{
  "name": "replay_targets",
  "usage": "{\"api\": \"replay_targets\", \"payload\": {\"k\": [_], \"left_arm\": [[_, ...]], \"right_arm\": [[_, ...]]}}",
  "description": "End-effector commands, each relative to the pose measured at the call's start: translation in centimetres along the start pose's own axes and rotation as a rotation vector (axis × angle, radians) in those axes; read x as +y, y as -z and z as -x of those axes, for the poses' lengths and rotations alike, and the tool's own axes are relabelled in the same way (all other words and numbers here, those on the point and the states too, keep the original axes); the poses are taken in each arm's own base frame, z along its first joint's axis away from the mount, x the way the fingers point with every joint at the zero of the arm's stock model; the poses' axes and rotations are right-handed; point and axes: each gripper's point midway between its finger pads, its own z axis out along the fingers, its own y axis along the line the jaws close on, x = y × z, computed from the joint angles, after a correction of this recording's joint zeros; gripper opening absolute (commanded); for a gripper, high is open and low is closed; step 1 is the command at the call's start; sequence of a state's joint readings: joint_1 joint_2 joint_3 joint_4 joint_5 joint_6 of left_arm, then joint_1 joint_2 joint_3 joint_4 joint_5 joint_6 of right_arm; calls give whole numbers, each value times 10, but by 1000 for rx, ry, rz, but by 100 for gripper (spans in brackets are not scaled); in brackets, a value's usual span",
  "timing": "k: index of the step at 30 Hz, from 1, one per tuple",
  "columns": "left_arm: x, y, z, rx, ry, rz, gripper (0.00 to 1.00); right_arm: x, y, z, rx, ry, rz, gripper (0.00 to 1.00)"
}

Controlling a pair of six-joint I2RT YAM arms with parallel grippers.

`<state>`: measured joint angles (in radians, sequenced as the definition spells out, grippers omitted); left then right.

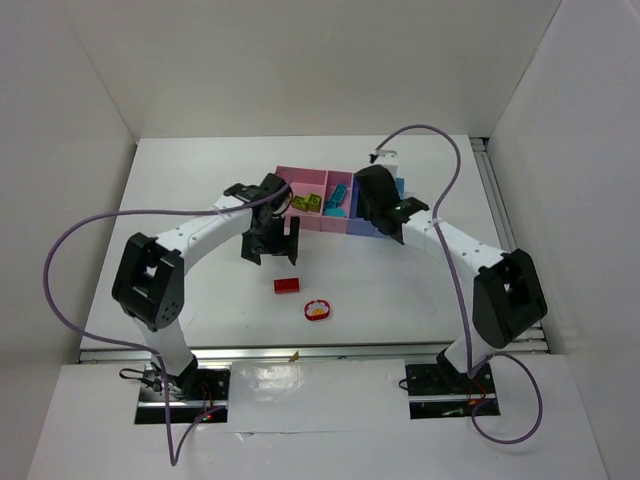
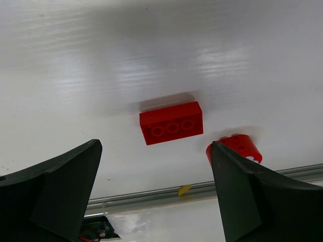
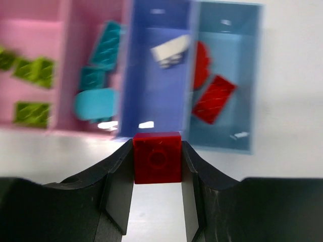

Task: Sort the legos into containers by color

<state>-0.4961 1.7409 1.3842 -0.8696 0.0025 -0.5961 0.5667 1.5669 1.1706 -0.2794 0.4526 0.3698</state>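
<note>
Left gripper (image 1: 272, 252): jaws wide apart and empty, poised above the table (image 1: 190, 190) just in front of the bins (image 1: 300, 178).
Right gripper (image 3: 157, 146): closed tight on a square red brick (image 3: 157, 164), pinching it on two opposite sides.
Square red brick: in the right wrist view it lines up with the near wall of the darker blue bin (image 3: 151, 96), close to the seam with the light blue bin (image 3: 237, 45).
Long red brick (image 2: 171, 123): lies flat on the table beneath the spread left jaws, touching neither of them.
Round piece (image 1: 317, 309): red-rimmed, white and yellow inside. It sits on the table just beside the long red brick, toward the near edge. The left gripper partly hides it in the left wrist view.
Bins: four open compartments joined in one row on the table, two pink on the left and two blue on the right.
Wide pink bin (image 3: 35, 25): green bricks (image 3: 30, 70) lie scattered on its floor.
Narrow pink bin (image 3: 75, 30): teal bricks (image 3: 103, 48) are bunched together.
Darker blue bin: a single white brick (image 3: 170, 50) lies toward the far end.
Light blue bin: a sorted red brick (image 3: 214, 98) lies flat at an angle. A curved red piece (image 3: 202, 63) sits beside it against the shared wall, partly hidden.
</note>
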Motion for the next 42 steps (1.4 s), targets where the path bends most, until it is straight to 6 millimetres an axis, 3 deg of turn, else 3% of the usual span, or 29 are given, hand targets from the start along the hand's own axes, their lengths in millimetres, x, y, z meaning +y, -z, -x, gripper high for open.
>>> {"api": "replay_targets", "payload": {"k": [1, 3, 10, 18, 19, 21, 23, 24, 30, 36, 42], "left_arm": [[-13, -4, -6, 18, -132, 39, 100], [-11, -10, -11, 42, -183, 59, 100], [-8, -22, -16, 83, -269, 53, 100], [-14, -38, -29, 143, -296, -10, 100], [-14, -38, -29, 143, -305, -11, 100], [-13, -38, -29, 143, -315, -11, 100], [-15, -37, -29, 124, -340, -35, 100], [-16, -38, -27, 115, -340, -39, 100], [-14, -37, -39, 172, -307, -31, 100], [-20, -34, -44, 157, -69, 10, 100], [-22, -38, -40, 113, 114, 95, 95]], "right_arm": [[-35, -4, -2, 31, -41, -85, 37], [-48, -12, 8, 40, -74, -98, 37], [-84, -39, 9, 87, -124, -188, 39], [-86, -68, 18, 75, -132, -141, 43], [-86, -70, 18, 77, -131, -142, 46], [-84, -77, 20, 85, -129, -144, 70], [-81, -78, 27, 78, -140, -143, 87], [-81, -77, 29, 81, -149, -144, 89], [-77, -65, 42, 47, -163, -111, 92], [-77, -46, 54, 10, -176, -87, 92], [-79, -44, 46, 23, -172, -91, 92]]}}
